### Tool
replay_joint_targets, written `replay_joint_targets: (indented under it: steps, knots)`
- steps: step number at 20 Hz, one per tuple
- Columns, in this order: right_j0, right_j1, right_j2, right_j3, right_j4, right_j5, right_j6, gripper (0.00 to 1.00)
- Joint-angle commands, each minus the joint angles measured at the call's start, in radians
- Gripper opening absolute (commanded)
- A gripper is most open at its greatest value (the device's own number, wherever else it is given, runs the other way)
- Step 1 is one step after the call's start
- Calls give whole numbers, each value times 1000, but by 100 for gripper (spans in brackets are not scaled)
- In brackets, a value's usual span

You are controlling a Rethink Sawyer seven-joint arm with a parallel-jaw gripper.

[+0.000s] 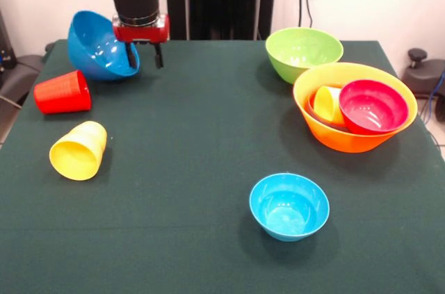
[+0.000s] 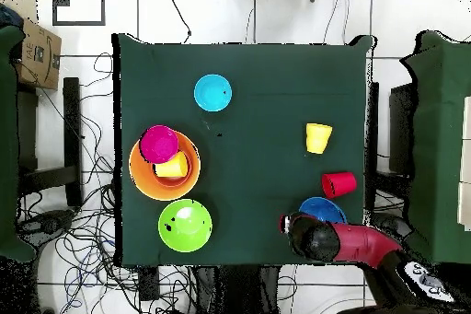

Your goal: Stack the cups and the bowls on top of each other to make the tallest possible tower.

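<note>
Holding the medium blue bowl (image 1: 97, 45) by its rim, my end effector (image 1: 144, 55) was clamped on it, one finger inside the bowl and the other outside. The bowl hung tilted on its side, its opening turned toward the middle of the counter (image 1: 188, 141), at the far left corner as the front view showed it.

Just below it the red cup (image 1: 62, 92) lay on its side, and nearer the camera the yellow cup (image 1: 78, 151) lay tipped over too, its mouth facing the front edge. I saw the two cups close together but not touching.

Across the counter, the large orange bowl (image 1: 348, 137) stood upright with the crimson bowl (image 1: 373, 106) and a second yellow cup (image 1: 325, 103) resting inside it, side by side. The lime green bowl (image 1: 303, 52) stood just behind it, upright. The small light-blue bowl (image 1: 289, 206) sat alone near the front edge, well apart from the rest.
</note>
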Motion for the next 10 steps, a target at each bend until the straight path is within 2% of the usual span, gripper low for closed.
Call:
replay_joint_targets:
  steps: [1, 7, 10]
  knots:
    - [29, 40, -60, -113, -73, -52, 68, 100]
    - [-2, -51, -30, -50, -35, 14, 27, 100]
    - [-1, -71, -28, -41, -25, 26, 23, 100]
